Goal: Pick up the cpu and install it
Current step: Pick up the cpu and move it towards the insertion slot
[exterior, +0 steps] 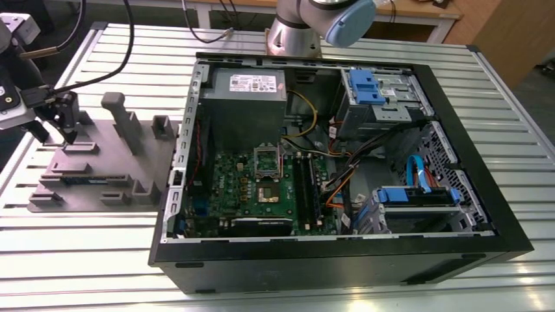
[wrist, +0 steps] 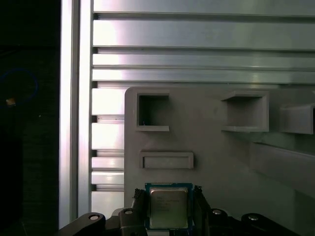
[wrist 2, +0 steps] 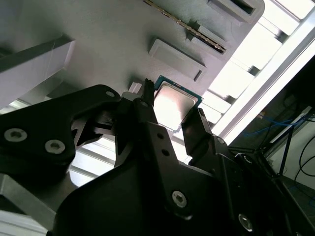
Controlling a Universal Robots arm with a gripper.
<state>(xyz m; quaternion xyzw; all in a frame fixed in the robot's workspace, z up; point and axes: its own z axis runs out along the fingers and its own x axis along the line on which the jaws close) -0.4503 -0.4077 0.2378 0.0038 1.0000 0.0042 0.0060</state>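
Silver-topped cpu is what I see pinched edge to edge by my hand, over the grey holder tray.

- Nothing here that you can read.
- White label on the grey box: print too small.
- cpu top: faint markings, illegible.

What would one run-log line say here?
gripper: around small square silver-topped cpu | cpu: at grey plastic fixture plate, outside black computer case | install: not done
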